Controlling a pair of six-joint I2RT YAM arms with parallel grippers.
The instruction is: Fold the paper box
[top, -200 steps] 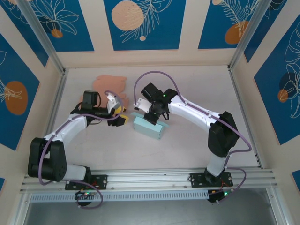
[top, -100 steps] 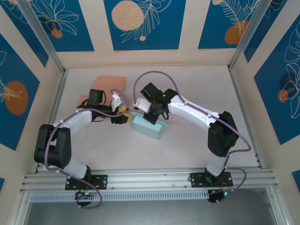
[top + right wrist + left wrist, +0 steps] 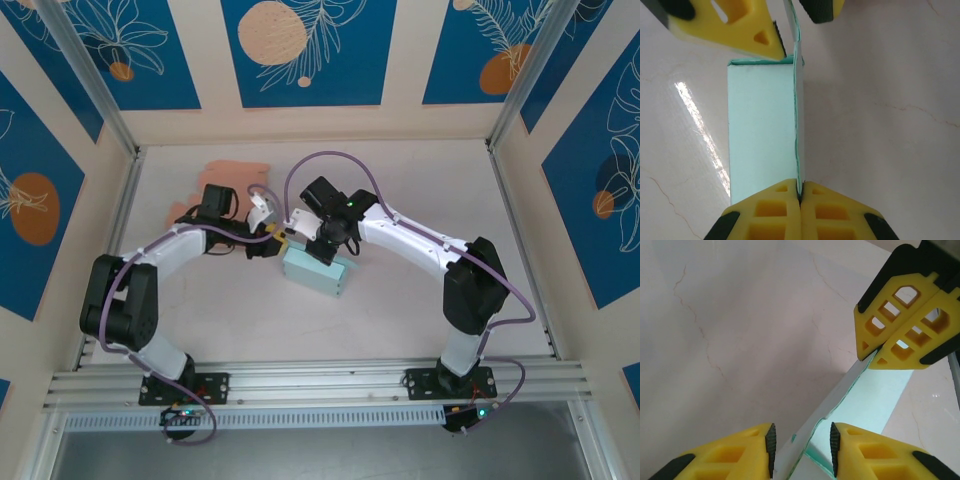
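The left end effector [image 3: 801,445] has slid over to the paper box [image 3: 762,130] and narrowed. It is partly open, with a finger on each side of the box's thin flap [image 3: 797,100]. The right end effector [image 3: 800,192] pinches that flap's other end tight.
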